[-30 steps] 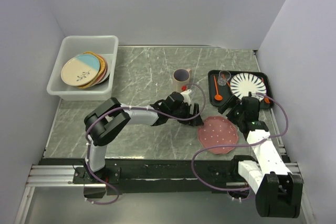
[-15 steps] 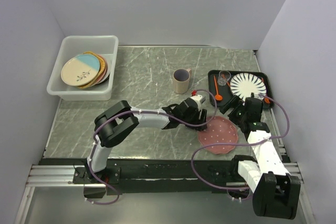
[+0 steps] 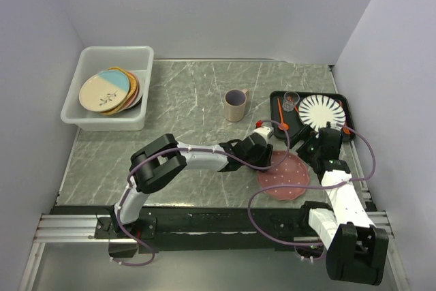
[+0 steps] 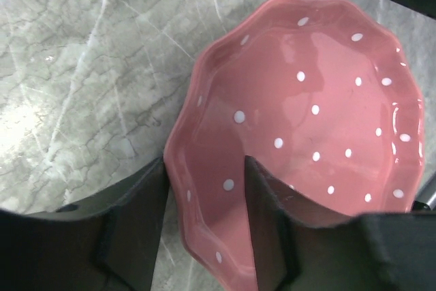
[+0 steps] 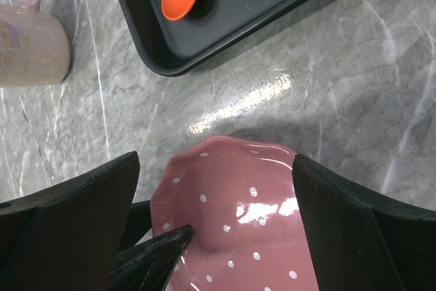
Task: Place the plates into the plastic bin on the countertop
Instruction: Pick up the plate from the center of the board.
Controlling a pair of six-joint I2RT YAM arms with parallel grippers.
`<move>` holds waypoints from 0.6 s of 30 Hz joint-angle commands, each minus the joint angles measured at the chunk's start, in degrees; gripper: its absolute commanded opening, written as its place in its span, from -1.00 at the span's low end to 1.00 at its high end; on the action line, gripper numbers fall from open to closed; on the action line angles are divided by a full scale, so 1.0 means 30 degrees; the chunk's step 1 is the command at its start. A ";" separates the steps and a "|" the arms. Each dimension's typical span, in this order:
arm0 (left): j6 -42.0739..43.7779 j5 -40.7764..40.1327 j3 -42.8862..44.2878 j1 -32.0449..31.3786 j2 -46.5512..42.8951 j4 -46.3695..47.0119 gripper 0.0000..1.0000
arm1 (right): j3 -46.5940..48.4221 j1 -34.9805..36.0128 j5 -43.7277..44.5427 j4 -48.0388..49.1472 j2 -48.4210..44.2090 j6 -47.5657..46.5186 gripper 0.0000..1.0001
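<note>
**Top view.** The pink plate (image 3: pixel 283 175) lies flat just in front of the tray (image 3: pixel 310 93). The bin (image 3: pixel 75 117) is well apart from the tray. The left arm is stretched low, with the left gripper (image 3: pixel 262 151) at the plate's rim. The right gripper (image 3: pixel 315 142) is held between tray and plate.

**Left wrist.** The fingers (image 4: pixel 133 230) are parted astride the scalloped rim, one outside and one inside. No pinch is seen.

The glazed ceramic is judged stiff, slick and chip-prone. The raised rim is judged the only hold.

**Right wrist.** The fingers are spread wide above the plate, empty.

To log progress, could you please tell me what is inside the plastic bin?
The plastic bin holds stacked plates, a cream-and-blue plate on top. Only rims show beneath it; their count is hidden.
</note>
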 commanded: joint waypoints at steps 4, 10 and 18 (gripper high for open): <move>-0.0139 -0.0539 0.0314 -0.0205 0.0844 -0.1387 -0.30 | -0.0202 -0.0216 -0.0277 0.0792 -0.0178 -0.0092 1.00; -0.0432 -0.0862 0.0577 -0.0205 0.1284 -0.1533 -0.99 | -0.0231 -0.0245 -0.0395 0.0850 -0.0119 -0.0150 1.00; -0.0578 -0.2121 0.0051 0.0000 0.0553 -0.2296 -0.99 | -0.0261 -0.0245 -0.0746 0.1026 -0.0002 -0.0267 1.00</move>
